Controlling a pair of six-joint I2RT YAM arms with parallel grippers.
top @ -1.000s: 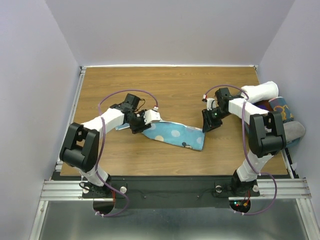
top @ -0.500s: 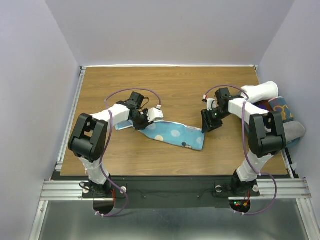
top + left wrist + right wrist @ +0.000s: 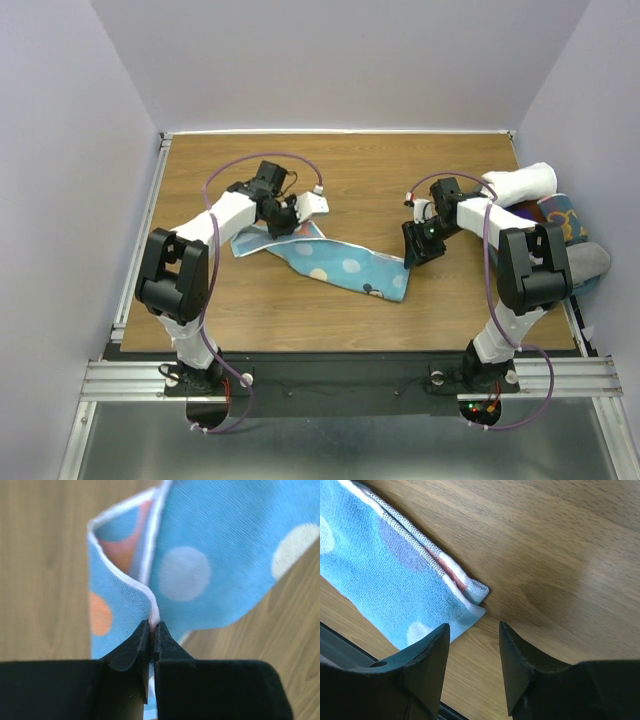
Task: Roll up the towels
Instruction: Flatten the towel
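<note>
Left wrist view: the left gripper (image 3: 151,628) has its jaws pressed together on the white hem of the light blue towel (image 3: 220,550), pinching a fold of it. The cloth rises from the tips in two layers, with a white dot and an orange dot showing. The gripper's own black body cuts off the lower part of the cloth, so how much of the hem sits inside the grip cannot be made out.

From the right wrist, the right gripper (image 3: 472,630) stands with its jaws spread and nothing between them. The towel's folded near corner lies just beyond the tips, apart from both. Whether the tips touch the wood cannot be told.

From above, the towel runs as a long, slightly twisted band across the middle of the table (image 3: 400,165), from the left gripper down toward the right one. Its left end is lifted and bunched under the left wrist, and part of it is hidden there.

The far half of the table is bare wood, as is the strip along the near edge.

At the right edge lie a white roll of cloth (image 3: 525,182), the yellow and navy towel (image 3: 562,218) and a grey cloth (image 3: 590,262). The right arm covers part of each, and they reach over the table's right edge.
</note>
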